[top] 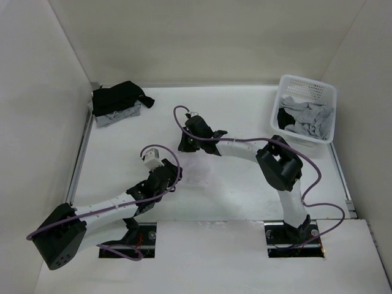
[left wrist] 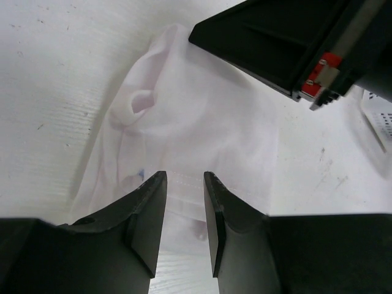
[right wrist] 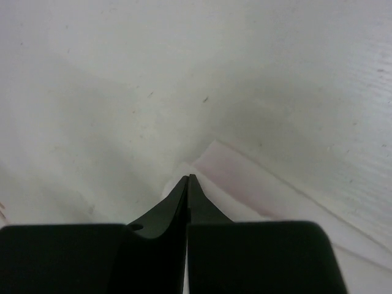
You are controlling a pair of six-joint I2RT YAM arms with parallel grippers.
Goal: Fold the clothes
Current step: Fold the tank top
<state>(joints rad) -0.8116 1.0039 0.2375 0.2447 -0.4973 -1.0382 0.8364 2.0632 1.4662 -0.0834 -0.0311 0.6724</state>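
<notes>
Two arms meet over one garment. From above, the tank top (top: 197, 173) lies pale at the middle of the surface (top: 245, 116), just at 3 o'clock of the left jaws and 6 o'clock of the right jaws. Both are close to it, with the right arm (top: 245, 149) reaching across. A folded dark pile (top: 116, 101) sits far off at 10 o'clock and the basket (top: 306, 92) at 2 o'clock. In the left wrist view, the garment's long axis runs from 6 toward 12 o'clock, away from the left jaws. These stand narrowly parted over its near edge, straddling fabric without clamping it. In the right wrist view, the right jaws are pressed together, their tips on a corner of the cloth, which spreads toward 4 o'clock. They appear to pinch that corner, so a fold would probably start from there.
</notes>
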